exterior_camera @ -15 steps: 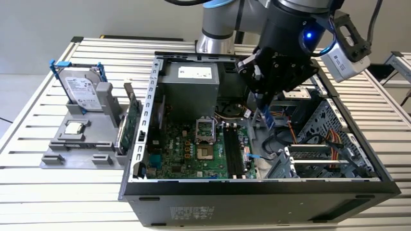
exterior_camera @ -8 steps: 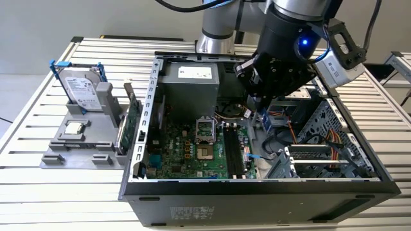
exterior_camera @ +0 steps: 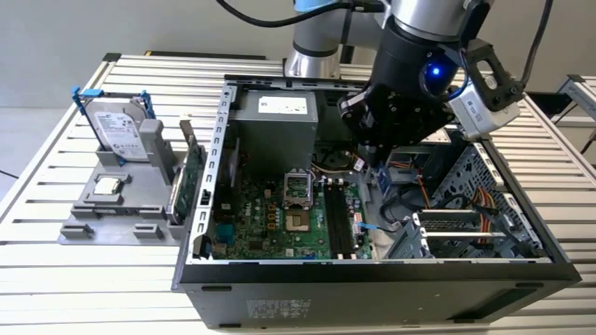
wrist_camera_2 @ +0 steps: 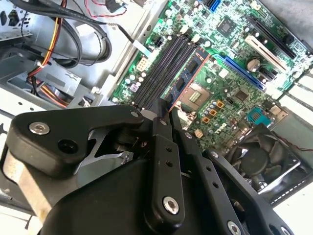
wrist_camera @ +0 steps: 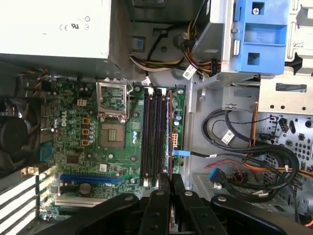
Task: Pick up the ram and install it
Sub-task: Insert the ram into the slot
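Observation:
My gripper (exterior_camera: pixel 373 159) hangs inside the open computer case (exterior_camera: pixel 373 269), shut on the ram (exterior_camera: pixel 380 183), a thin dark-blue stick that points down toward the motherboard (exterior_camera: pixel 270 223). In the second wrist view the ram (wrist_camera_2: pixel 188 76) reaches out from the shut fingertips of the gripper (wrist_camera_2: pixel 165 108), above the black memory slots (wrist_camera_2: pixel 164 63). In the first wrist view the ram (wrist_camera: pixel 169 147) shows edge-on, lined up along the outermost of the memory slots (wrist_camera: pixel 151 137) and not seated in it. The gripper (wrist_camera: pixel 165 177) is just behind it.
A grey power supply (exterior_camera: pixel 275 115) stands at the case's far end. A drive cage (exterior_camera: pixel 465 230) and cables (wrist_camera: pixel 244 166) lie on the exterior view's right. Outside the case, a grey fixture (exterior_camera: pixel 112 209) holds a silver hard drive (exterior_camera: pixel 121 132) and a green card (exterior_camera: pixel 191 183).

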You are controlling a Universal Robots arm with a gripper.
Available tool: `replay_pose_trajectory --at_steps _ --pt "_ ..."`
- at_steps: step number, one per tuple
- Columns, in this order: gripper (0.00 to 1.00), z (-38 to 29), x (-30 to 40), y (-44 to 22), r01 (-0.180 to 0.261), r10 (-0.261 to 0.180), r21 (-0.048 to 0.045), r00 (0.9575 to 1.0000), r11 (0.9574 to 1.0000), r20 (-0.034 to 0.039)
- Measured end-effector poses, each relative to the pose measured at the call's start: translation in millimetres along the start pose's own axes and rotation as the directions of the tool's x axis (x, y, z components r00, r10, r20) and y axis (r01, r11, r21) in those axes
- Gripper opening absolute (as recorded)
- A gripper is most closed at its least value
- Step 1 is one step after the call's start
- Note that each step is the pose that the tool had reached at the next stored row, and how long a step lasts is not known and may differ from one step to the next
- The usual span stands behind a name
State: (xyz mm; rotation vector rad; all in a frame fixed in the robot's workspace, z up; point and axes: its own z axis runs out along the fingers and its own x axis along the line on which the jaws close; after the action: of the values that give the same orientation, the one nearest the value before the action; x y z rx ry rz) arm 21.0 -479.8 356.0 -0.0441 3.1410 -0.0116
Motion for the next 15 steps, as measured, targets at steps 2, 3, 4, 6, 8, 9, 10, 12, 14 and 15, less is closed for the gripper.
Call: replay_pose_trajectory --at_steps 2,3,4,6,8,9,10,12,14,15 --pt "0.00 1.5 0.0 0.0 -0.007 0.007 -0.0001 1.0000 1.0000 0.0000" --pt "0.00 2.2 0.0 0.0 -0.011 0.011 -0.0001 0.9999 0.9999 0.0000" --pt "0.00 3.0 0.0 0.0 -0.014 0.014 -0.0001 0.9999 0.9999 -0.0001" --pt "0.00 5.0 0.0 0.0 -0.024 0.024 -0.0002 0.9997 0.9997 -0.0001" --pt "0.00 6.6 0.0 0.1 -0.031 0.031 0.0000 0.9995 0.9995 -0.0002" --pt "0.00 7.4 0.0 0.1 -0.036 0.036 0.0000 0.9994 0.9994 -0.0003" --pt "0.00 8.6 0.0 0.1 -0.042 0.042 -0.0006 0.9991 0.9991 -0.0003" --pt "0.00 9.1 0.0 0.1 -0.048 0.048 -0.0001 0.9988 0.9988 -0.0004" --pt "0.00 10.1 0.0 0.1 -0.051 0.051 -0.0002 0.9987 0.9987 -0.0004" --pt "0.00 10.4 0.0 0.1 -0.051 0.051 0.0002 0.9987 0.9987 -0.0005"
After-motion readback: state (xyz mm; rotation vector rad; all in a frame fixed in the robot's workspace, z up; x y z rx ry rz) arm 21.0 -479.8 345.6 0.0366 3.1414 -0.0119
